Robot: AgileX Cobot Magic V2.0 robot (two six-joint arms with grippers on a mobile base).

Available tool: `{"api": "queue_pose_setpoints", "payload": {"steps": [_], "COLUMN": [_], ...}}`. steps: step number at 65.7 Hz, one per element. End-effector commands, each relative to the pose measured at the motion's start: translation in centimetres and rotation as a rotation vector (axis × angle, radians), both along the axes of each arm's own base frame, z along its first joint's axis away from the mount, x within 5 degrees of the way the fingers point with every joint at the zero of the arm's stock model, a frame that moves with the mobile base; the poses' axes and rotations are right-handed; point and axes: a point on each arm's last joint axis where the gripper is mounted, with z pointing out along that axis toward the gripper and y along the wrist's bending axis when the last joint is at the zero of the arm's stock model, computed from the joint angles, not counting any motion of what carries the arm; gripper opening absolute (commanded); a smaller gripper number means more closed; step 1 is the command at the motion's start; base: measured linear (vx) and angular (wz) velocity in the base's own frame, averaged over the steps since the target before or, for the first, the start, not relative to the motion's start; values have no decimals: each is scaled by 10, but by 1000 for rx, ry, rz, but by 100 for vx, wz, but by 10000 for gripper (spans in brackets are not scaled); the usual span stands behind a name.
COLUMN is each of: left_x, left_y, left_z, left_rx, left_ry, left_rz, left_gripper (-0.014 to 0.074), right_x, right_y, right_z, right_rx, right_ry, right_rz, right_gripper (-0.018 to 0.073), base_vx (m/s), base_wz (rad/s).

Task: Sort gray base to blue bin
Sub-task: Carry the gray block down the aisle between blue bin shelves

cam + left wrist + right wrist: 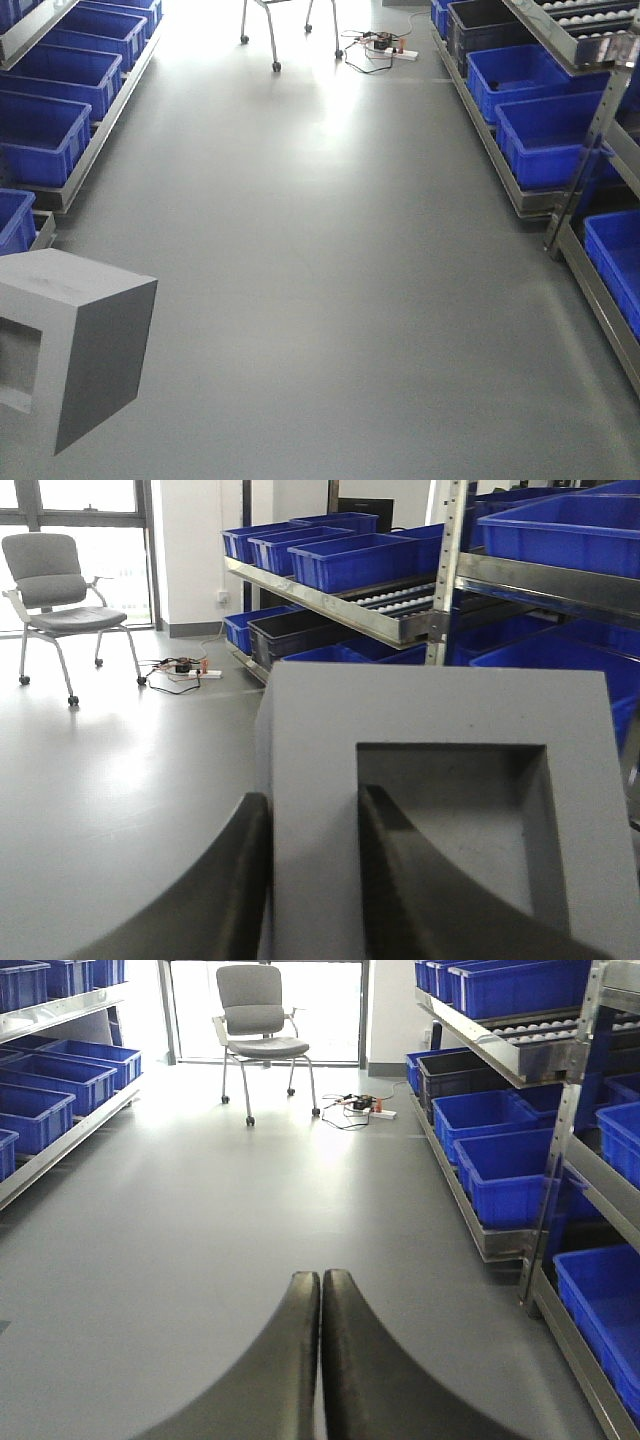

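The left gripper (312, 802) sits closest in its wrist view, its dark fingers (225, 880) clamped on one wall of the gray base (440, 710). One finger is outside the wall and the other is inside the square recess. In the front view the gray base hangs at lower left above the floor (330, 300), well apart from the blue bins (548, 165) on the racks (590, 150). The right gripper (320, 1280) is pressed closed and holds nothing.

Gray glossy floor (330, 300), open aisle. Standing on it: wheeled office chair (255, 1020) at far end; white power strip (392, 50) with tangled cables beside chair. Left rack (103, 145) and right rack (583, 170) line edges, carrying rows of blue bins (545, 135); one black bin (485, 25) in right row.
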Motion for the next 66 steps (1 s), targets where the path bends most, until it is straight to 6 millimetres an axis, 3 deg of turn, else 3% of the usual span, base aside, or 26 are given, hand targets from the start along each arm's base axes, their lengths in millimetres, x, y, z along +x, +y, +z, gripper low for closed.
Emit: {"api": "queue_pose_setpoints", "payload": {"steps": [1,66], "left_x": [0,0], "left_y": [1,1], "left_z": [19,19], "left_rx": [-67,-67], "left_ry": [-107,-107], "left_rz": [9,9], "left_gripper": [-6,-6], "right_x": [0,0], "right_y": [0,0], "right_z": [2,2], "right_rx": [-11,-11], "right_ry": [-71,-71], "right_rz": [0,0], "right_gripper": [-9,-9], "base_vx": [46,43], "base_wz": [6,3]}}
